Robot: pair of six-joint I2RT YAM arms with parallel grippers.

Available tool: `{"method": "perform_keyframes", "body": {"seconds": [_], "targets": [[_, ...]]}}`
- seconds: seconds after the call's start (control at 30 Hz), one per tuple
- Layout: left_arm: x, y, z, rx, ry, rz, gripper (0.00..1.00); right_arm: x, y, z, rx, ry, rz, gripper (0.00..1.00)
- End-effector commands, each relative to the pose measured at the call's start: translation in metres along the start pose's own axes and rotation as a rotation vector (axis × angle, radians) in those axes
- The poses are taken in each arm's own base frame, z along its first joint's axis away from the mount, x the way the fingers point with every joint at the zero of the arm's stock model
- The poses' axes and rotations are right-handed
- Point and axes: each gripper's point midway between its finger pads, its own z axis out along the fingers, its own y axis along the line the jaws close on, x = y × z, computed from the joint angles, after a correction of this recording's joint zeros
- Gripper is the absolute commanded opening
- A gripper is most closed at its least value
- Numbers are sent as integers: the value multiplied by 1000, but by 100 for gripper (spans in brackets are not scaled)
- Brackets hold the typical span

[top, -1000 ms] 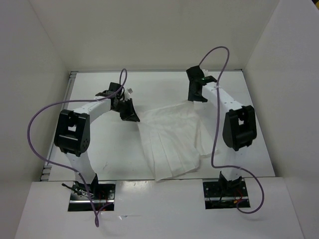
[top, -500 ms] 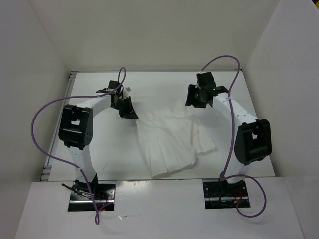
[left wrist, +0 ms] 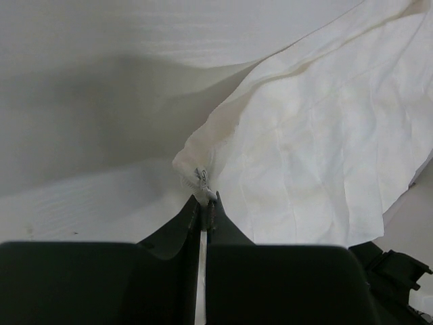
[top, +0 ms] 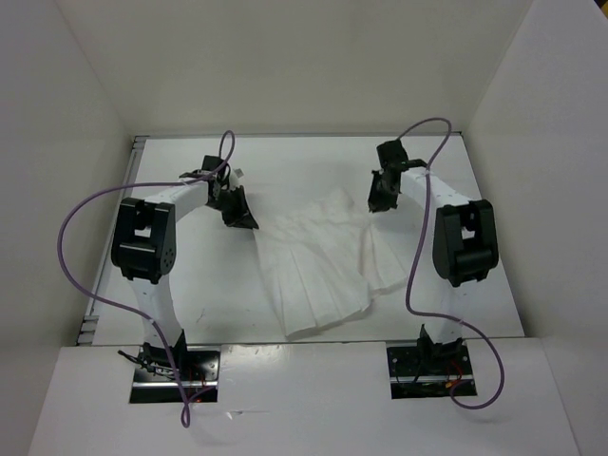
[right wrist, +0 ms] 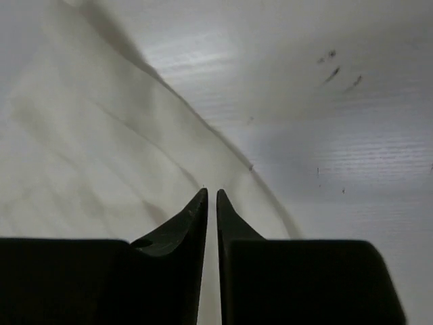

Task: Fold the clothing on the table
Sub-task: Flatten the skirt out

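The clothing (top: pixel 328 261) lies mid-frame on the table (top: pixel 190 285), its upper-left corner clamped in the left gripper (left wrist: pixel 204 203) and its upper-right corner at the right gripper (top: pixel 382 198), whose jaws are nearly together with the grip unclear, and the free hem points to the bottom edge.

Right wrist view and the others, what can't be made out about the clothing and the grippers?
- Right wrist view: whether the right gripper pinches the clothing; its own fingers hide the contact.
- Left wrist view: the clothing beyond the corner in the left gripper, cut off by the right edge.
- Top view: either grip, too small.
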Motion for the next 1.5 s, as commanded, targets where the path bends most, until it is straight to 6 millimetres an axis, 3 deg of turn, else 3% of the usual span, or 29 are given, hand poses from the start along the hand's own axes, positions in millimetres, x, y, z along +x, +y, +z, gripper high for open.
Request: {"method": "perform_keyframes", "body": {"seconds": [0.0, 0.03, 0.17, 0.23, 0.37, 0.4, 0.43, 0.5, 0.57, 0.63, 0.67, 0.73, 0.83, 0.87, 0.9, 1.03, 1.17, 1.37, 1.47], "targets": [[-17, 11, -12, -9, -52, -18, 0, 49, -31, 20, 147, 157, 2, 13], [-15, 11, -9, -3, -41, -23, 0, 62, -32, 23, 158, 192, -8, 12], [-45, 10, -9, 6, -79, -22, 0, 99, -40, 27, 206, 299, 5, 7], [-56, 11, -10, 7, -91, -26, 0, 128, -32, 21, 178, 378, -16, 7], [-85, 15, -2, 7, -110, -36, 1, 192, -17, -14, 135, 549, -36, 7], [-94, 9, -5, 22, -122, -25, 1, 203, -12, -22, 116, 577, -53, 7], [-95, 11, 0, 17, -110, -33, 1, 223, 5, -34, 61, 627, -75, 7], [-98, 8, -1, 26, -110, -21, 1, 233, 15, -57, 31, 639, -83, 7], [-96, 4, -6, 37, -112, -16, 1, 200, 16, -69, 72, 486, -120, 7], [-97, -1, -11, 52, -123, -6, 2, 155, 17, -73, 89, 344, -97, 48], [-93, -3, -13, 59, -117, -7, 2, 110, 23, -72, 71, 200, -68, 56], [-91, -1, -13, 55, -107, -3, 2, 67, 30, -73, 20, 82, -53, 67], [-88, -2, -16, 51, -101, 12, 3, 31, 29, -44, -24, 21, -18, 67], [-85, -1, -17, 50, -98, 11, 3, 24, 33, -35, -47, 12, -21, 67], [-86, 0, -17, 41, -102, 10, 3, 20, 30, -15, -45, 4, -21, 67], [-81, 6, -21, 35, -98, 15, 3, 8, 47, 17, -127, 26, -71, 58], [-76, 13, -21, 27, -88, -2, 3, 7, 57, 30, -194, 51, -84, 52], [-70, 21, -20, 21, -82, -8, 4, 18, 61, 52, -229, 84, -83, 48], [-72, 22, -22, 28, -84, -15, 4, 34, 56, 69, -244, 143, -60, 43]]}}
